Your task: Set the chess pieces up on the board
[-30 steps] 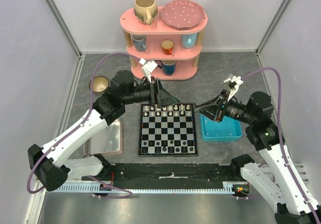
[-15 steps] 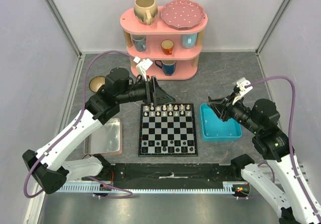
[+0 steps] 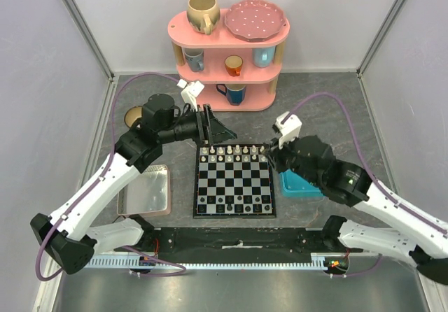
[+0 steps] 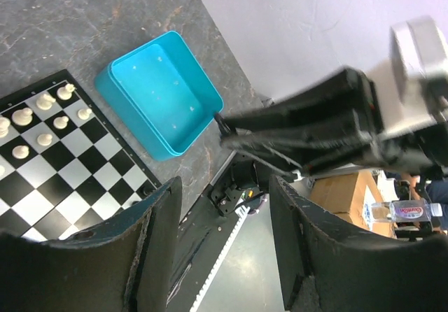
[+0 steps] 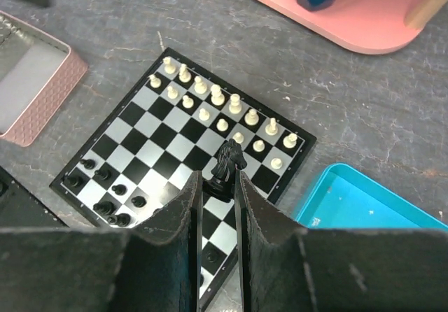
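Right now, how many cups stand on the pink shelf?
5. Beige cup on top; grey-blue cup, orange cup and pale blue cup on the middle tier; dark blue cup at the bottom. Others may be hidden behind.

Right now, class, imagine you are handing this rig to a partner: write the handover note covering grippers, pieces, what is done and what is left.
Left gripper: open, empty, near the board's far edge.
Right gripper: shut on a black knight, held above the board.
Done: white pieces stand in the two far rows; several black pieces stand in the near rows, with gaps.
Left: place the knight on the near side, then fill the remaining black squares.
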You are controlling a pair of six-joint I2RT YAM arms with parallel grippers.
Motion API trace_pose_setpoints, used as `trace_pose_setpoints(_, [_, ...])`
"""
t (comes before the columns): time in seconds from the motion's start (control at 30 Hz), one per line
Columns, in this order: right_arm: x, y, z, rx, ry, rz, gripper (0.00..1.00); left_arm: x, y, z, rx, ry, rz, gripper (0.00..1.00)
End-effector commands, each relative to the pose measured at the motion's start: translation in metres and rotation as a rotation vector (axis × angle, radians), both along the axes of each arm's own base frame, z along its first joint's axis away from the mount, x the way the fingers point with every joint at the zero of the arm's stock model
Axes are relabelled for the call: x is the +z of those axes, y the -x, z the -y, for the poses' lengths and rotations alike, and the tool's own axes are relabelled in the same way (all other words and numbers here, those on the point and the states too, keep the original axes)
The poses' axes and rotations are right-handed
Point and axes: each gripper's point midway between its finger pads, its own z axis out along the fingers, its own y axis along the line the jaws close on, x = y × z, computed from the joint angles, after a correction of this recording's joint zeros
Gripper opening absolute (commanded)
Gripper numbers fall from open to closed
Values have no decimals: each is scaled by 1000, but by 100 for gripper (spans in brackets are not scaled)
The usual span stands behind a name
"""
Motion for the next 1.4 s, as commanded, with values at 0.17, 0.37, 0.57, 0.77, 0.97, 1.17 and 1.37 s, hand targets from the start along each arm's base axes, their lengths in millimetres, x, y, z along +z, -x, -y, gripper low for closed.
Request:
trace_pose_setpoints(0.17, [21, 79, -46, 89, 37, 163, 0, -7, 1, -15, 6, -18, 15, 60])
trace_pose_setpoints(0.37, [29, 122, -71, 198, 114, 266, 0, -11, 10, -17, -43, -56, 20, 60])
trace_pose_setpoints(0.57, [38, 133, -77, 221, 140, 320, 0, -11, 34, -15, -166, -35, 6, 57])
trace_pose_setpoints(0.77, [46, 134, -75, 212, 97, 336, 0, -8, 72, -7, -291, -9, 6, 56])
trace_pose_setpoints(0.97, [53, 135, -72, 222, 48, 336, 0, -13, 88, 4, -332, -22, 7, 56])
trace_pose_setpoints(1.17, [51, 136, -76, 232, 60, 340, 0, -11, 98, 15, -368, -23, 15, 55])
trace_pose_setpoints(1.37, [50, 138, -78, 241, 55, 335, 0, -11, 99, 20, -378, -22, 13, 54])
